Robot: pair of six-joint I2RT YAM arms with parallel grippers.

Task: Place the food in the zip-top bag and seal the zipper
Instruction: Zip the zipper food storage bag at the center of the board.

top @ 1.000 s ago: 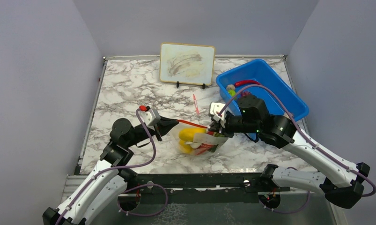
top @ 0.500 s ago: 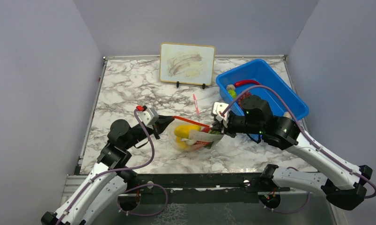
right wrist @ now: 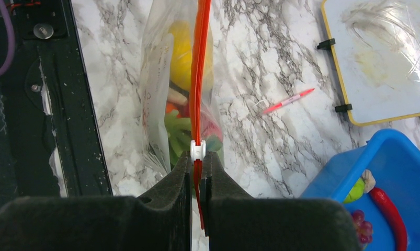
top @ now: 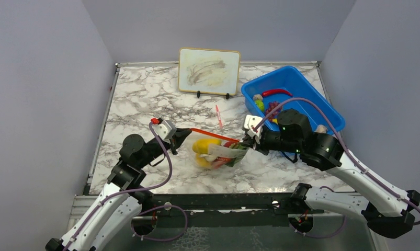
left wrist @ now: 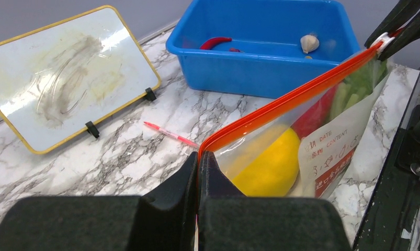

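**Closing stage, three views.** We see one zip-top bag point(top: 216, 158) hanging just above the marble table point(top: 145, 99), between the two arms and near the table's front edge. Its single red-orange zipper point(left wrist: 296, 94) is stretched taut from end to end.

The left gripper point(left wrist: 199, 157) has its fingers pinched tight on the left end of the strip. The right gripper point(right wrist: 198, 159) is likewise clamped narrow on the right end, just behind one small white slider point(right wrist: 197, 150).

One white label panel point(left wrist: 336, 149) on the bag carries the printed words "DATE" and "CONTENT" above a red block. The smaller characters beside them are too blurred to read.

Inside the bag we count two yellow pieces point(left wrist: 268, 168), one green leafy pod point(right wrist: 176, 133) and some red and orange pieces. The plastic and label hide them too much for a sure count.

Well apart at the rear right stands one blue bin point(left wrist: 260, 68). It holds one red chili point(top: 275, 92), one white garlic bulb point(left wrist: 309, 42), one green piece point(right wrist: 355, 191) and one purple cluster point(right wrist: 360, 224).

One red-and-white pen point(top: 218, 116) lies on the table in front of one smudged whiteboard point(top: 209, 71), which bears no legible writing.
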